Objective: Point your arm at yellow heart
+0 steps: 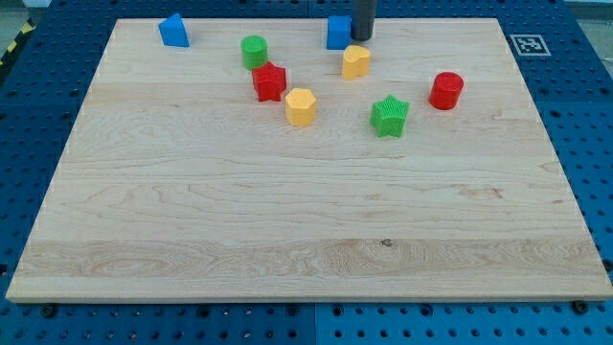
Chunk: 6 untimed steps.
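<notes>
Single camera view. It looks down at a slant from beyond the board's near edge onto the wooden board (306,211), facing its far edge. The whole board fits in frame, with blue perforated table (584,86) on all sides. No second view overlaps.

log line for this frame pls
target: yellow heart | my tip: just above it toward view's top, beside blue block | contact: cannot tell

Bright, even overhead light; soft short shadows; sharp focus.
</notes>
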Tool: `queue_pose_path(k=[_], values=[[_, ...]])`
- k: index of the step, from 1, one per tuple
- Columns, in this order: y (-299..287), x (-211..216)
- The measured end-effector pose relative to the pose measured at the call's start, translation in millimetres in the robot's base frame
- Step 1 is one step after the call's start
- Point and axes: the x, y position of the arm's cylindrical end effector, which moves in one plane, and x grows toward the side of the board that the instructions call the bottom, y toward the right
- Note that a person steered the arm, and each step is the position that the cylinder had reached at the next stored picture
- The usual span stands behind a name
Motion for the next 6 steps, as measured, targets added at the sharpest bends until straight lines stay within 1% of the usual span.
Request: queue_pose_path(k=[2, 3, 4, 5, 6], values=[[-24.7, 0.0], [-26.0, 0.0], [-10.6, 15.0], [14.6, 56.7], [17.5, 83.8]])
